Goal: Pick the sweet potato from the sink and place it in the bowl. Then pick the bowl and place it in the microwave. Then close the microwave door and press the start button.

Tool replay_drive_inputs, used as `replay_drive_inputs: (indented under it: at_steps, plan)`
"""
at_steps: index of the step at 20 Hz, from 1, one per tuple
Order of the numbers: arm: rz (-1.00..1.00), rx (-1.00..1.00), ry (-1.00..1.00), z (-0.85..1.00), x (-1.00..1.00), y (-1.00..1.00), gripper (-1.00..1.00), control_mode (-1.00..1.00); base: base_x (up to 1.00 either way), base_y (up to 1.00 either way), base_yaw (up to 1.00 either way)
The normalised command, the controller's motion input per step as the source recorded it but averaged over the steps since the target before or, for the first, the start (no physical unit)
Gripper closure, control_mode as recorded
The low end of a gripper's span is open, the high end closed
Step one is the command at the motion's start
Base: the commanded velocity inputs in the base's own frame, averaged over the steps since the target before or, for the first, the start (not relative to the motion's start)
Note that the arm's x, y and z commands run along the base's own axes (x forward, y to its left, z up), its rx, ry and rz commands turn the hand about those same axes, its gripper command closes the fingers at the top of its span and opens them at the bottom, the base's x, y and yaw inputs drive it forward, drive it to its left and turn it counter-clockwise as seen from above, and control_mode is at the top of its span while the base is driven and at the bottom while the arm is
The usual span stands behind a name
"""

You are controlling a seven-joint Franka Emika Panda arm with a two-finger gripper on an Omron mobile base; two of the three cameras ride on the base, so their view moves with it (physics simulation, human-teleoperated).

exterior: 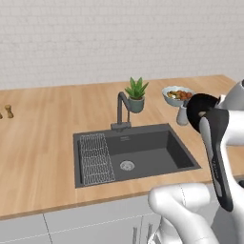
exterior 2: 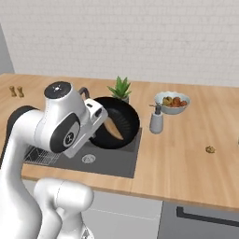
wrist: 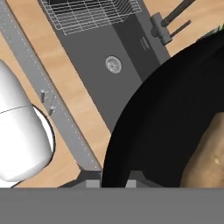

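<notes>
My gripper (wrist: 114, 181) is shut on the rim of the black bowl (wrist: 166, 122), holding it tilted in the air above the right part of the sink (exterior: 143, 152). In the right base view the bowl (exterior 2: 116, 122) faces the camera with the orange-brown sweet potato (exterior 2: 113, 128) lying inside it. The hand view shows the sweet potato (wrist: 208, 153) at the right edge. In the left base view the bowl (exterior: 201, 110) shows edge-on beside the forearm. The sink holds a wire rack (exterior: 95, 158) and a round drain (exterior: 127, 165). The microwave and its door are out of view.
Behind the sink stand a dark faucet (exterior: 121, 112) and a potted plant (exterior: 137, 95). A pale bowl of colourful food (exterior: 177, 95) and a soap dispenser (exterior 2: 156, 120) sit to the right. Small brown shakers (exterior: 8, 111) stand far left, and a small brown lump (exterior 2: 210, 149) lies on the counter at right.
</notes>
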Motion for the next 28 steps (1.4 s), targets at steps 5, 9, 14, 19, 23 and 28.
replay_drive_inputs:
  at_steps: [5, 9, 14, 19, 23, 28]
  plan:
    - [0.00, 0.00, 0.00, 0.00, 0.00, 0.00, 1.00, 1.00, -0.20, 0.00, -0.48]
    - [0.00, 0.00, 0.00, 0.00, 0.00, 0.00, 1.00, 1.00, -0.15, 0.00, -0.66]
    - [0.00, 0.00, 0.00, 0.00, 0.00, 0.00, 1.00, 1.00, -0.18, 0.00, -0.75]
    - [0.00, 0.00, 0.00, 0.00, 0.00, 0.00, 1.00, 1.00, -0.02, 0.00, -0.77]
    - [0.00, 0.00, 0.00, 0.00, 0.00, 0.00, 1.00, 1.00, 0.00, 0.00, -0.79]
    - [0.00, 0.00, 0.00, 0.00, 0.00, 0.00, 1.00, 1.00, 0.07, 0.00, -0.76]
